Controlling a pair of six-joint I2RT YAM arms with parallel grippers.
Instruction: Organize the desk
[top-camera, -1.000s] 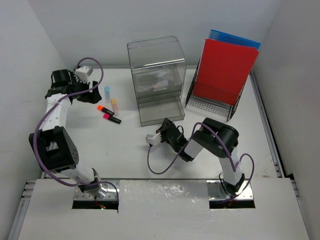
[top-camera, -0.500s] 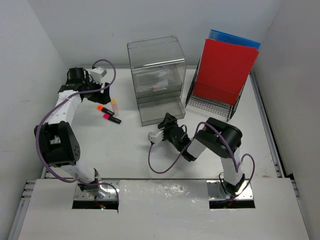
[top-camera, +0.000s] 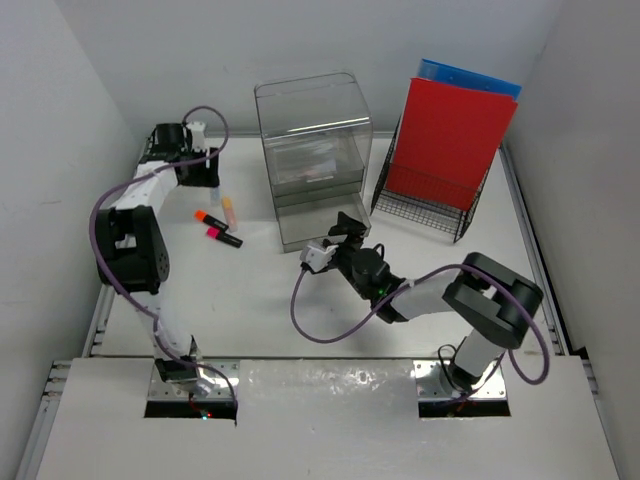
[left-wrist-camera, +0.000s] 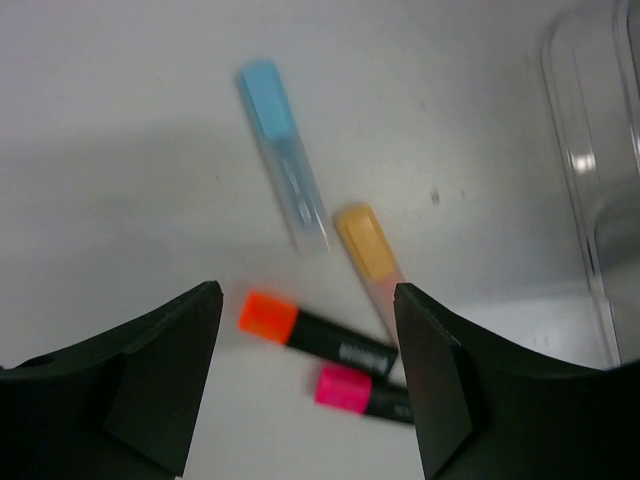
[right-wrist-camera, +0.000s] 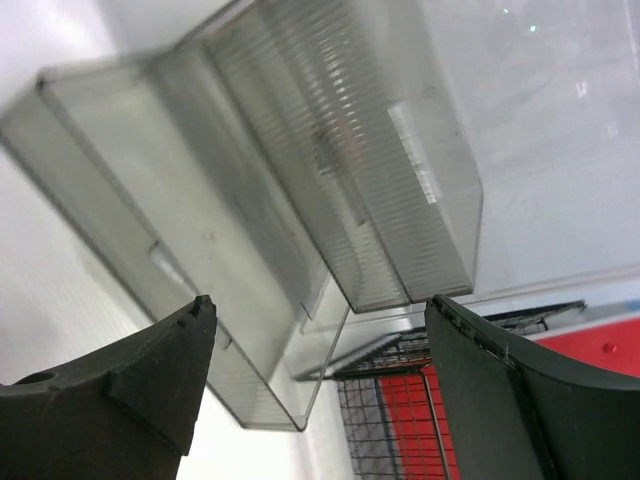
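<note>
The white desk (top-camera: 250, 300) carries a clear plastic drawer box (top-camera: 315, 140) with its bottom drawer (top-camera: 318, 222) pulled out. To its left lie a blue-capped marker (left-wrist-camera: 283, 150), a peach-capped marker (left-wrist-camera: 366, 248), an orange-capped black highlighter (left-wrist-camera: 312, 332) and a pink-capped one (left-wrist-camera: 352, 390). My left gripper (top-camera: 203, 172) hangs open above these pens, holding nothing (left-wrist-camera: 305, 295). My right gripper (top-camera: 346, 226) stands open and empty at the drawer's front right corner. In its wrist view the gripper (right-wrist-camera: 320, 305) faces the drawer (right-wrist-camera: 200, 250).
A black wire rack (top-camera: 425, 195) holding a red folder (top-camera: 450, 130) and a blue one (top-camera: 470, 78) stands at the back right, also seen in the right wrist view as the rack (right-wrist-camera: 400, 400). White walls close in on both sides.
The right gripper went from shut to open and moved up to the drawer's front corner. The left gripper swung rightward at the back, over the pens.
</note>
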